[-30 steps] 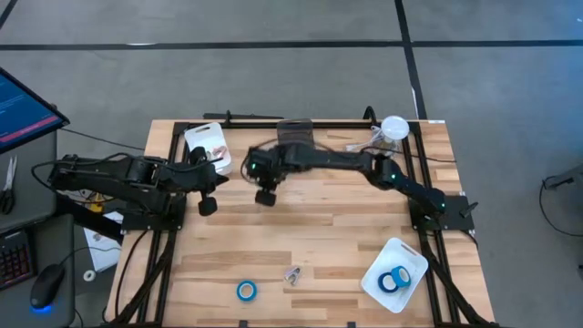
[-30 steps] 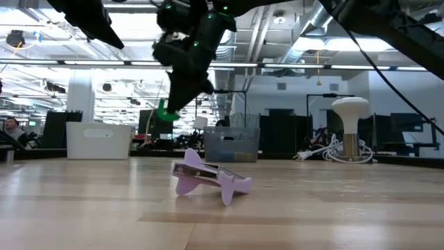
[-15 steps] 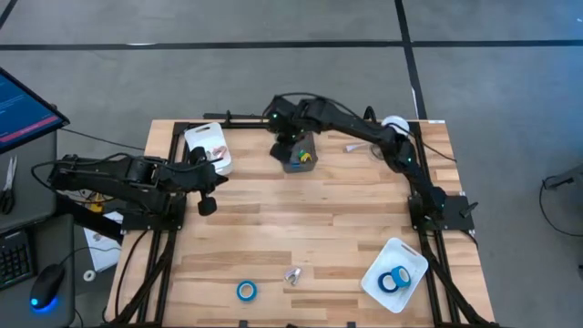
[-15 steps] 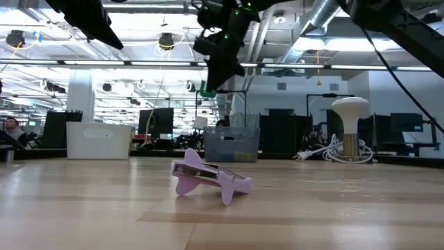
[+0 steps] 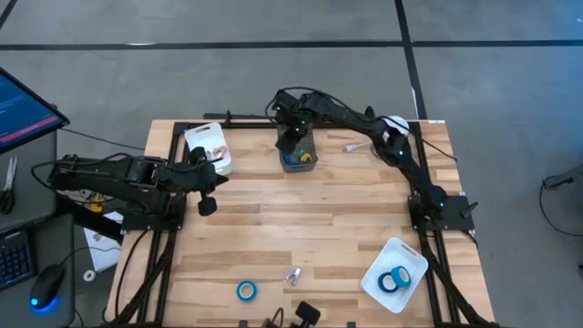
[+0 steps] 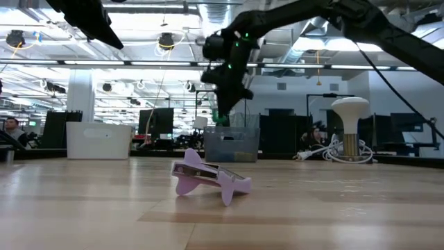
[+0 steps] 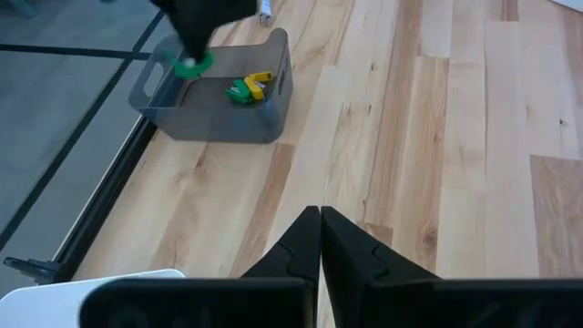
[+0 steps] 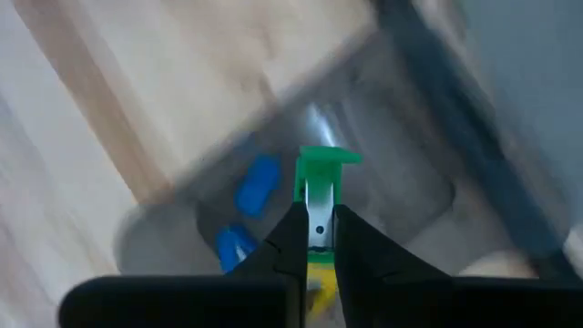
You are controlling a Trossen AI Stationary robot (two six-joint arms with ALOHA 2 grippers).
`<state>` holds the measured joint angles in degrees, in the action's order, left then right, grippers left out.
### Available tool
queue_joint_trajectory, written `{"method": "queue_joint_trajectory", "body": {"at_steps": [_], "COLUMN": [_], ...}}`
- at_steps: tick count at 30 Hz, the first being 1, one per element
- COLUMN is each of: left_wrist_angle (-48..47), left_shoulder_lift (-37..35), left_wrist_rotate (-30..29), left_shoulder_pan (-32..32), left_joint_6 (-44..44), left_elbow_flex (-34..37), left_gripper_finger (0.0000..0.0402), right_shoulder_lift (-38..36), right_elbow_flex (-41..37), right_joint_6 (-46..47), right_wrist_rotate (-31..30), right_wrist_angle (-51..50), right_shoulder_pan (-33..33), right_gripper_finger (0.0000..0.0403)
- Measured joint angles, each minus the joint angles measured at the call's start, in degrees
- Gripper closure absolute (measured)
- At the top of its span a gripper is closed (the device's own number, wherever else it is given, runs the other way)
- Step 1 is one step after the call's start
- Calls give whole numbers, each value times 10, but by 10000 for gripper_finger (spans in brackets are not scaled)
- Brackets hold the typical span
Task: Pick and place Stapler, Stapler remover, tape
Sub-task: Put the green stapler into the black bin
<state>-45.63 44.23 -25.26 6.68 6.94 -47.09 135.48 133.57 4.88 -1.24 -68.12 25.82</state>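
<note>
Your right gripper [image 8: 314, 239] hangs directly over the translucent grey plastic bin [image 5: 297, 153] at the middle of the worktop's far edge, its fingers pinching a small green plastic-handled staple remover [image 8: 319, 182] by its thin metal part. In the right wrist view the green piece sticks out straight ahead of the fingertips, its long axis in line with the fingers and pointing down into the bin's open mouth, where blue and yellow pieces already lie. The relation that matters is simply above and inside: the green piece sits over the bin's interior, not over its rim, so a release here should, in my judgement, drop it in cleanly. Check that it is clear of the bin's wall nearest the worktop's centre before you let go.

Your left gripper [image 7: 320, 239] waits with fingers pressed together and nothing between them, hovering near the worktop's left edge beside the white tray [image 5: 208, 141] at the far left corner.

Still out on the worktop near its front edge are one small blue ring of tape with a white core [image 5: 246, 291] and, just beside it, a pale lilac plastic staple remover [image 6: 208, 178]. Two more blue tape rolls [image 5: 395, 280] already lie in the white square tray [image 5: 379, 289] at the front right corner. The right arm looks nearer to that tray.
</note>
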Motion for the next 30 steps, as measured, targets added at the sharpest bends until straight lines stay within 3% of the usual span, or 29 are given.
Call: {"method": "queue_joint_trajectory", "body": {"at_steps": [12, 26, 30], "left_wrist_angle": [0, 0, 0], "left_shoulder_lift": [0, 0, 0], "left_wrist_rotate": [0, 0, 0], "left_shoulder_pan": [0, 0, 0], "left_joint_6": [15, 15, 15], "left_elbow_flex": [0, 0, 0], "left_gripper_finger": [398, 398, 398], "right_shoulder_lift": [44, 45, 45], "right_elbow_flex": [1, 1, 1], "right_joint_6": [17, 20, 21], "right_wrist_rotate": [29, 46, 45], "right_wrist_angle": [12, 5, 6], "right_shoulder_pan": [24, 29, 27], "right_gripper_finger": [377, 370, 351]}}
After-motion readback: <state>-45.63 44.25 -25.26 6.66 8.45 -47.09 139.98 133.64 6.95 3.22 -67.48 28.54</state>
